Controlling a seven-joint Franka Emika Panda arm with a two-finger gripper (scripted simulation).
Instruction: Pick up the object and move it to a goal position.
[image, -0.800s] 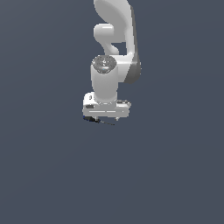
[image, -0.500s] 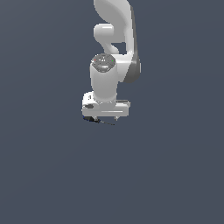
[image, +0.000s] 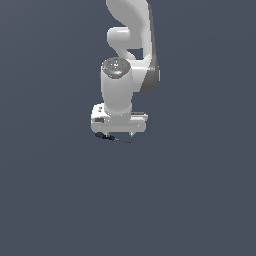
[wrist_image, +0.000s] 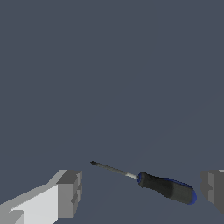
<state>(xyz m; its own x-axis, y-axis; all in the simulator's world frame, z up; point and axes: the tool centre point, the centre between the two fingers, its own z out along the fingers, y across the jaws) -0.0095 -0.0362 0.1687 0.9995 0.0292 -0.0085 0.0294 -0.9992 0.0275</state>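
Gripper (wrist_image: 140, 192) jaws spread wide, holding nothing. Object (wrist_image: 151, 183), a small screwdriver, lies between them, dark handle nearer one finger (wrist_image: 69, 193), thin shaft toward the other.

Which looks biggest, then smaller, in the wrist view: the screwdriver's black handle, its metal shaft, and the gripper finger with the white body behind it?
1. The gripper finger, though nearness to the camera enlarges it.
2. The screwdriver handle.
3. The metal shaft, similar in length to the handle but far thinner.
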